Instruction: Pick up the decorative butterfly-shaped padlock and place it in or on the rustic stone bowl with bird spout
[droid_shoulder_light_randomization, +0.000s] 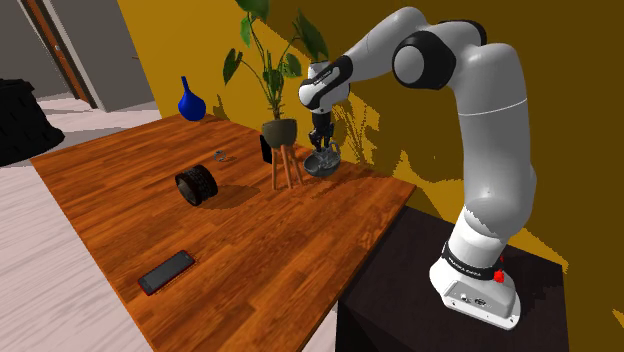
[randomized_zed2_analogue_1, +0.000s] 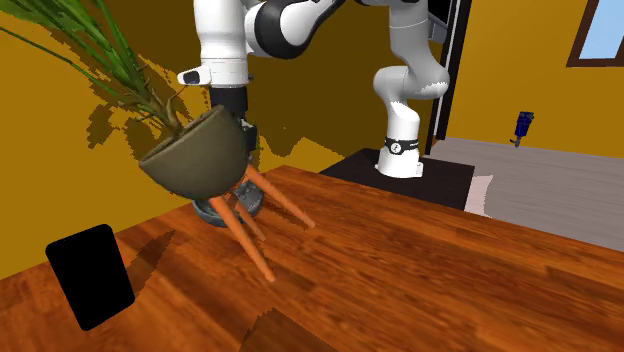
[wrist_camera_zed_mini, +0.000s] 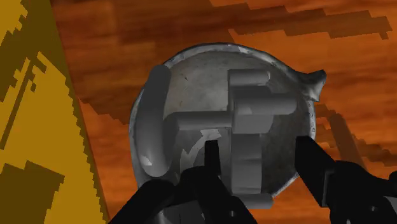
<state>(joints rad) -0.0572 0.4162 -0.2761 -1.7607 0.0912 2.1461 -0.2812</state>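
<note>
Grey padlock (wrist_camera_zed_mini: 248, 114) sits inside the grey stone-look bowl (wrist_camera_zed_mini: 191, 79). Its curved shackle is near one wall and its blocky body lies across the middle, right under the gripper (wrist_camera_zed_mini: 259, 146). The claw is wide. The black fingers (wrist_camera_zed_mini: 312, 162) stand apart on either side of the body's end, one close against it and the other with a clear gap, so nothing is clasped. Likely reason: the hand points straight down over the centre so the lock lands in the hollow, not on the rim.

Whether the lock rests fully on the bowl's floor, I cannot tell. The bowl holds only the lock, and a small pointed spout sticks out of the rim on the side away from the shackle.

In the shoulder view the gripper (droid_shoulder_light_randomization: 322, 143) hangs just above the bowl (droid_shoulder_light_randomization: 322, 164). The bowl is on the wooden table (droid_shoulder_light_randomization: 260, 250) near the yellow wall, just beside the legs of the plant pot (droid_shoulder_light_randomization: 280, 131). Placement looks nearly done.
</note>
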